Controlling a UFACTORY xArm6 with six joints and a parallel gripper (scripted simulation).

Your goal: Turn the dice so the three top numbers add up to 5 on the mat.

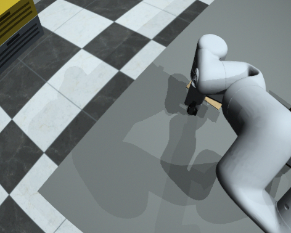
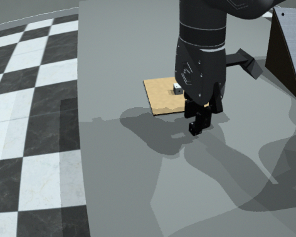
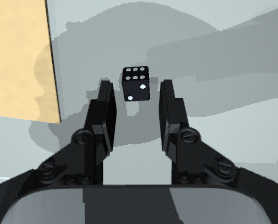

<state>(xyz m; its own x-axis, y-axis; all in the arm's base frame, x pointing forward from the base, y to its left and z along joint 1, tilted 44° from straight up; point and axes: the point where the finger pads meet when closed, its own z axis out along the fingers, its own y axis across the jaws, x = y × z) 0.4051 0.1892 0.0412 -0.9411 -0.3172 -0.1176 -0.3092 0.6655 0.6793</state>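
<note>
A black die stands on the table just off the mat. In the wrist view it shows a six-pip face and a two-pip face; I cannot tell which is its top. The tan mat lies flat, partly hidden by the arm. A white die sits on it; its top number is too small to read. The third die is not visible. My gripper is partly open, pointing down, its fingertips on either side of the black die with gaps between, holding nothing.
A wedge-shaped block with a pale sloped face stands at the right in the exterior view. A dark angular object shows beside the wrist. The table's long edge runs along the left, with checkered floor beyond.
</note>
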